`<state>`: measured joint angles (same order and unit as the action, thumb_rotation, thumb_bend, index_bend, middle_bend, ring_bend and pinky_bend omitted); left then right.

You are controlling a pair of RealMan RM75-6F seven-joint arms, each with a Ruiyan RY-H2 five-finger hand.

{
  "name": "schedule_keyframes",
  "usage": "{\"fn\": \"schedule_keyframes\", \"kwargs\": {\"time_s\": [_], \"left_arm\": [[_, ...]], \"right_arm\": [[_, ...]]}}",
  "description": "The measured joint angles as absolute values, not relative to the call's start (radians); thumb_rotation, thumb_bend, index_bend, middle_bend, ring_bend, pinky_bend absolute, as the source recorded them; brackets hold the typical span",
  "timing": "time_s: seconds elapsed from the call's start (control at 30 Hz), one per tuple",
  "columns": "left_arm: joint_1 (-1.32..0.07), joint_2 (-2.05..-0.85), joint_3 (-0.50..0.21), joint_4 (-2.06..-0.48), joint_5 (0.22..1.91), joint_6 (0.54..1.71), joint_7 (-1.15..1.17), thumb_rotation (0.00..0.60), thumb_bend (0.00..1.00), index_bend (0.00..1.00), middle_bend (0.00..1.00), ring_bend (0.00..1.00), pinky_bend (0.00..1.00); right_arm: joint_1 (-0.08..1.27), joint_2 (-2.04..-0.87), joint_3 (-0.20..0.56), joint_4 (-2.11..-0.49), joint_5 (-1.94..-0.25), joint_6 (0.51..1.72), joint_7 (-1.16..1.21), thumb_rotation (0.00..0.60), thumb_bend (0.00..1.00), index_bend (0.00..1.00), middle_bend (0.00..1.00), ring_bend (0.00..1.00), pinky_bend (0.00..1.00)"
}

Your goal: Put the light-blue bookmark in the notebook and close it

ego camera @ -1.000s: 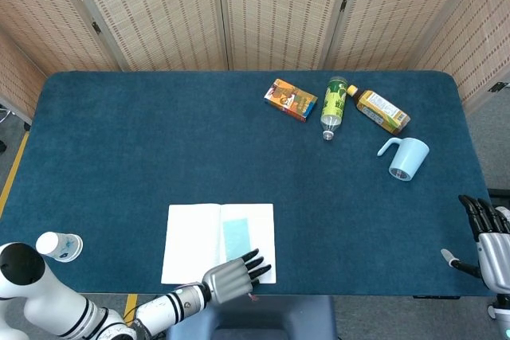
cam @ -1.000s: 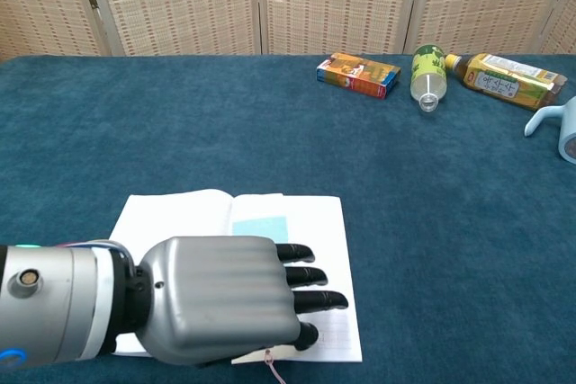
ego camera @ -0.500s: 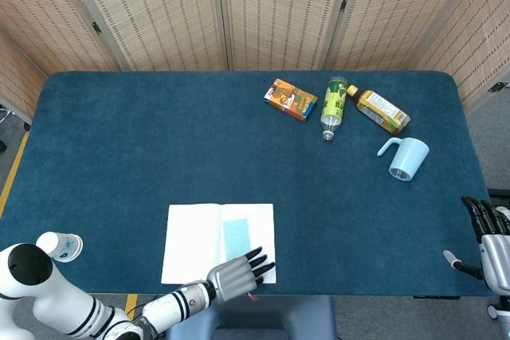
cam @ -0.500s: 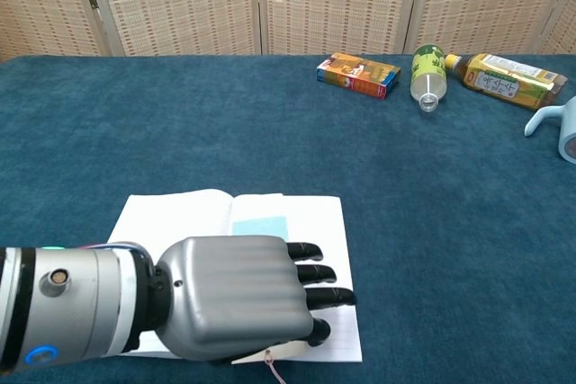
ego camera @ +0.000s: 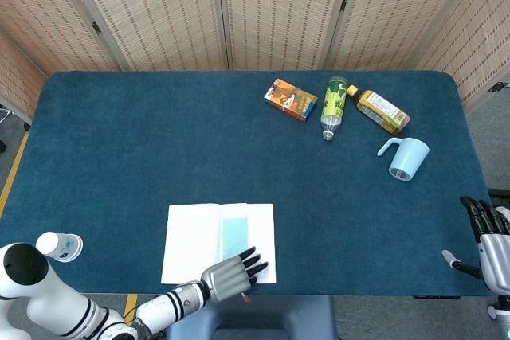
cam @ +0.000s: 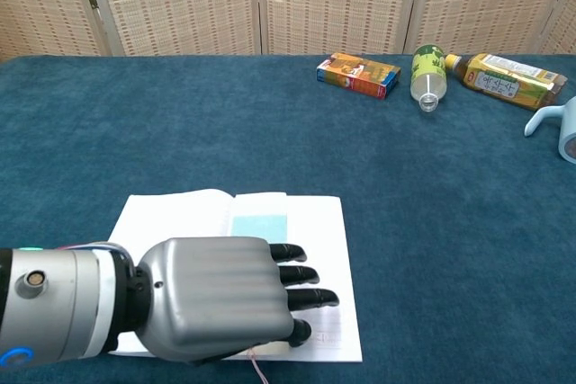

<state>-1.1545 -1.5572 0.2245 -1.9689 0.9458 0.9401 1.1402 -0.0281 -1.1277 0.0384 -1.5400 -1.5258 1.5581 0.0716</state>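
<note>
A: The left hand lies flat, fingers slightly apart, holding nothing, over the near edge of the open notebook. The light-blue bookmark rests on the page beside the fold.

B: Risks?

A: Turning the page carelessly could drag the bookmark out. The right hand hangs spread past the table's edge.

B: Surroundings?

A: Blue felt table, woven screens behind.

Left hand being drawn back over the notebook

The left hand is being pulled toward the near edge of the notebook, and the light-blue bookmark is still in view.
</note>
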Motion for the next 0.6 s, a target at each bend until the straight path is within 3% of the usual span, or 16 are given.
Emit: {"fn": "schedule_keyframes", "kwargs": {"time_s": [0.6], "left_arm": [[-1.119,-1.49,0.21,-1.999,1.007,0.975,1.041,0.6,0.73,0.22,0.0,0.0,0.09]], "right_arm": [[-0.029,-1.122,0.042,-1.544,-1.53,1.568,0.071,0.6,0.07,0.0,0.11,0.09,0.17]]}}
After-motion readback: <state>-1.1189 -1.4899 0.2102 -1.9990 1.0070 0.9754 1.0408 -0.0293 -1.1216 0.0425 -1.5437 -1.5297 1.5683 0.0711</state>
